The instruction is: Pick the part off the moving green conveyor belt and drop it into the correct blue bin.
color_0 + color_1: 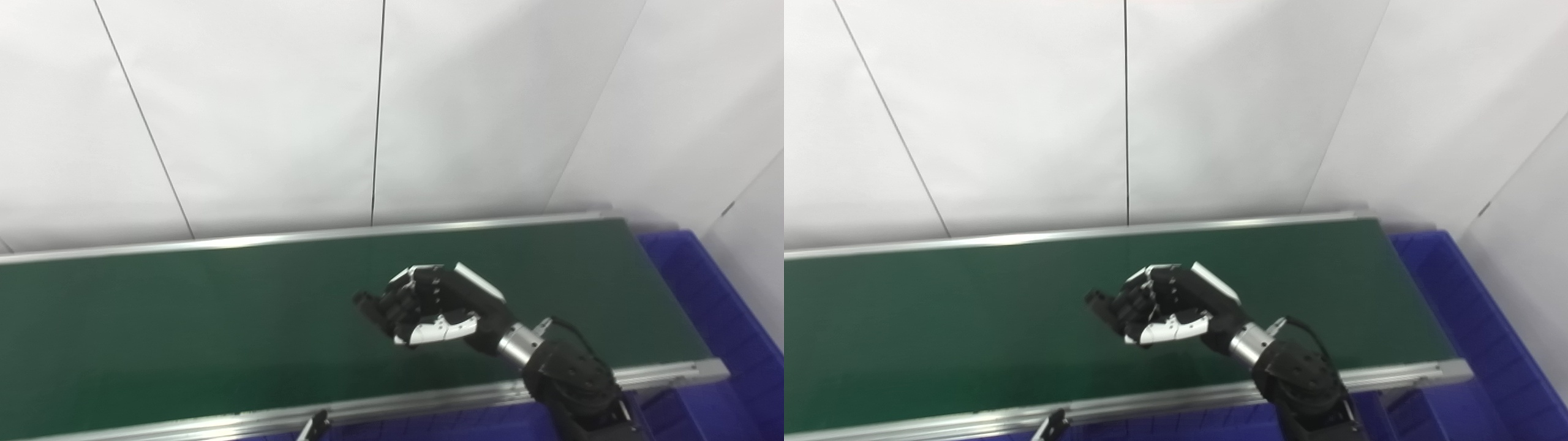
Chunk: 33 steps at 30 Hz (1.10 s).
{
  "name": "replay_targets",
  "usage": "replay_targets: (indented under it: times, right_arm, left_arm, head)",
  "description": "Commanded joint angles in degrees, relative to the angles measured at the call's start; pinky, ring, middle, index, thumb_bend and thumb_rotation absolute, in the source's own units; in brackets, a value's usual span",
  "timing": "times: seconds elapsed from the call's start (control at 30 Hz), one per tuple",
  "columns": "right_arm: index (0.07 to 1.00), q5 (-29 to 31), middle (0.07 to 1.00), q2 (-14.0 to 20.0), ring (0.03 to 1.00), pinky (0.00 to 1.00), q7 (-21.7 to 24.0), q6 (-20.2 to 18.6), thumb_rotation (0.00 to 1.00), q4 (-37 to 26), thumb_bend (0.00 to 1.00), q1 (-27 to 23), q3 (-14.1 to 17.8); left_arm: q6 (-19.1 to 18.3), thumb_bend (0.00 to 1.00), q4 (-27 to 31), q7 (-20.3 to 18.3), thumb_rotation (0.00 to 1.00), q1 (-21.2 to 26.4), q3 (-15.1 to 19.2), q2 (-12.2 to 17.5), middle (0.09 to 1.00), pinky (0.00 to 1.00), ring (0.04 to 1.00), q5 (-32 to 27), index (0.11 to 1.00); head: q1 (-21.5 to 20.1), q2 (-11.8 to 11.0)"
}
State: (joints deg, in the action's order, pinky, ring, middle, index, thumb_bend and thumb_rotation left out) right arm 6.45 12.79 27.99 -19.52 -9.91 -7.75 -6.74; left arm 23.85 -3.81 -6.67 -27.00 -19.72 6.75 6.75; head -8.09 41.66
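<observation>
The green conveyor belt (184, 331) runs across the view, and no loose part shows on it. My right hand (429, 306) hovers over the belt's right half with its fingers curled shut against the white thumb. A small black part (366, 304) sticks out to the left of the curled fingers; most of it is hidden inside them. It also shows in the right eye view (1099, 304). Only a tip of my left hand (315, 425) shows at the bottom edge, in front of the belt's near rail. A blue bin (704, 288) stands past the belt's right end.
Another blue bin (465, 422) lies along the near side of the belt, partly behind my right forearm. Metal rails (392, 405) edge the belt front and back. White wall panels (275, 122) stand close behind the belt and on the right.
</observation>
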Motion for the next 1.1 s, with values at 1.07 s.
replay_targets:
  times: [1.07]
  right_arm:
    - [0.555,-6.82,0.474,13.36,0.361,0.27,-5.94,-3.33,0.0,-21.96,0.51,22.12,2.0]
  left_arm:
    - [-6.83,0.93,12.94,-4.09,1.0,-2.09,3.78,3.28,0.94,0.92,0.939,-2.47,0.958]
  head:
    - [-3.05,8.96]
